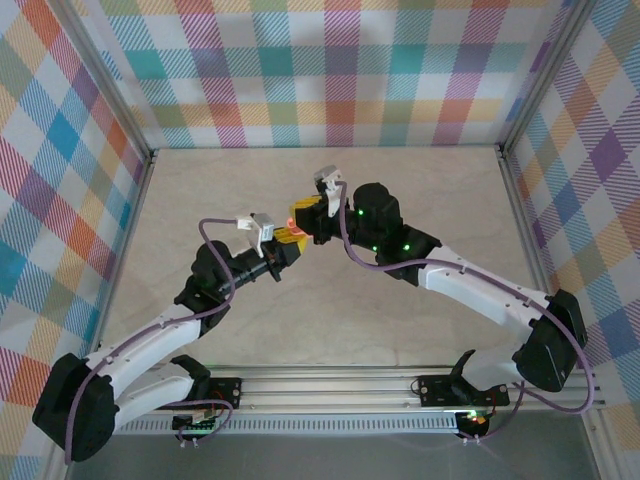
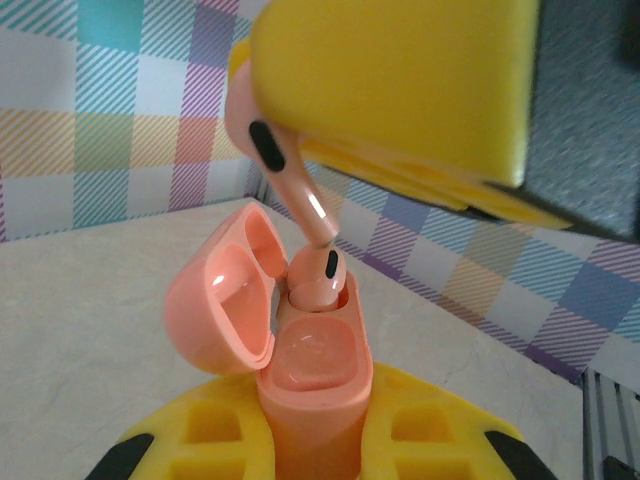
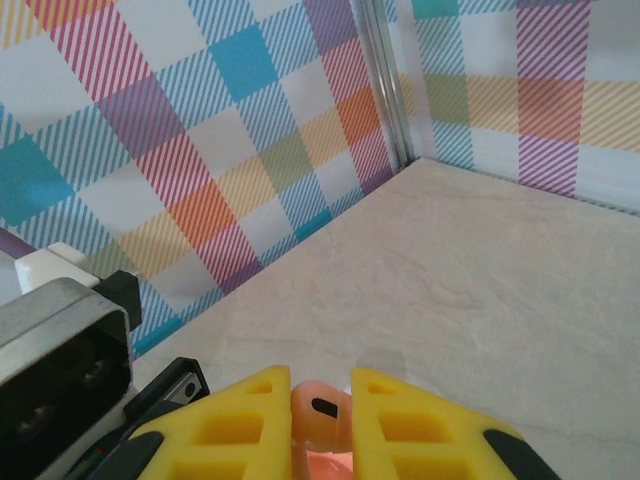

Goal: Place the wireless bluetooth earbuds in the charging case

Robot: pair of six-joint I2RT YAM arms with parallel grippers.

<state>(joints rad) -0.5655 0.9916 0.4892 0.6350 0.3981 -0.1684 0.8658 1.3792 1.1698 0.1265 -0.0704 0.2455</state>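
One pinkish-orange earbud [image 2: 312, 285] is already seated in the far socket of the charging case [image 2: 315, 410]; the near socket [image 2: 315, 355] is seen empty. The lid [image 2: 225, 300] is swung open to the left. The case is clamped upright by the left gripper [image 2: 315, 445], jaws closed on its lower body, and is held up off the table [image 3: 500, 280].

A second earbud [image 2: 290, 170] is pinched head-up by the right gripper [image 3: 320, 405], jaws narrowed to a small gap around it, with the stem pointed down at the case mouth. The stem tip is hung just above the seated earbud; contact can't be told.

Progress is judged at roughly halfway for this case: one in, one at the mouth, not yet dropped. Left to be done: stem lined up with the near socket, pushed home, released.

In the way: the seated earbud is placed right under the stem tip, so a straight push is likely to be blocked. A shift toward the near socket is judged needed. The open lid is close beside on the left. Plaid walls [image 3: 200, 130] are kept well apart.
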